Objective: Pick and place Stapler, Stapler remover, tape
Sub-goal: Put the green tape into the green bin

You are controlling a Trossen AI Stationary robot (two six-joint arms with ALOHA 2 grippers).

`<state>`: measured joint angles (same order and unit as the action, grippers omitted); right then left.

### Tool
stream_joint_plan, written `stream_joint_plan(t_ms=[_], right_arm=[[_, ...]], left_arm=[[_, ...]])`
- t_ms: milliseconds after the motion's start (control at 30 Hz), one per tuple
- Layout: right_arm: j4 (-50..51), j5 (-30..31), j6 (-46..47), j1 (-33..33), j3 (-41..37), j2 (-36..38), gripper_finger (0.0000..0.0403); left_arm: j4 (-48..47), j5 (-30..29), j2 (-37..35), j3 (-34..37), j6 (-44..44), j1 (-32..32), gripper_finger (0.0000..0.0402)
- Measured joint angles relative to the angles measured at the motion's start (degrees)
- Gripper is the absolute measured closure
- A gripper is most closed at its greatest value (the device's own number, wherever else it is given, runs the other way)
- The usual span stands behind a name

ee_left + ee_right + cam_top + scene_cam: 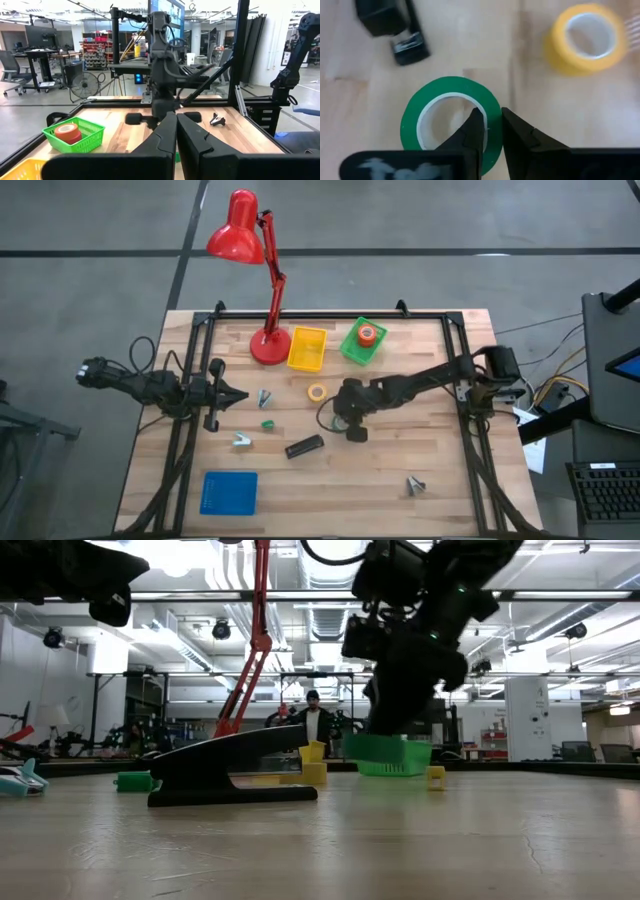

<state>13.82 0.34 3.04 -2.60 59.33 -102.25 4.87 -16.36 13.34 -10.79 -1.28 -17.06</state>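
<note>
The right gripper (489, 131) hangs over the middle of the tabletop (380, 480), its fingers (472, 131) nearly together, straddling the wall of a green tape roll (451, 119): one tip inside the ring, the other just outside. The yellow tape (585, 37) lies near, apart from the green roll. The stapler (304, 447) lies flat toward the front, clear of both rolls, with bare wood around it.

A staple remover (416, 484) sits alone near the front right edge; others (242, 440) lie left of centre. The blue bin (229, 492) rests by the front left edge; the yellow bin (306, 348) and green basket (362, 342) line the back edge beside the red lamp (262, 270).

The left gripper (238, 395) waits at the left side, fingers (195, 137) together and empty.
</note>
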Motion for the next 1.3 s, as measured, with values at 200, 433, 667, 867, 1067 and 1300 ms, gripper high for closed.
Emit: stream_joint_plan(t_ms=[200, 433, 667, 867, 1067, 1300], right_arm=[[5.1, 0.0, -5.2, 4.2, 5.9, 2.7, 0.0351], [11.7, 5.3, -9.8, 12.1, 9.7, 6.3, 0.035], [11.3, 5.7, -9.6, 24.2, 8.1, 7.3, 0.0349], [11.3, 5.7, -6.9, 33.1, 7.6, 7.1, 0.0349], [11.0, 3.3, -4.5, 36.4, 6.5, 7.1, 0.0349], [8.9, 4.4, -2.8, 36.3, 3.5, 7.1, 0.0349]], left_arm=[[-0.3, 0.0, 0.0, 0.0, 0.0, 0.0, 0.0387], [-0.8, 0.0, 0.1, 0.0, 0.0, 0.0, 0.0387], [-0.9, 0.0, 0.2, 0.0, 0.0, 0.0, 0.0387], [-0.9, 0.0, 0.2, 0.0, 0.0, 0.0, 0.0387], [-1.0, 0.0, 0.2, 0.0, 0.0, 0.0, 0.0387], [-1.0, 0.0, 0.2, 0.0, 0.0, 0.0, 0.0387]])
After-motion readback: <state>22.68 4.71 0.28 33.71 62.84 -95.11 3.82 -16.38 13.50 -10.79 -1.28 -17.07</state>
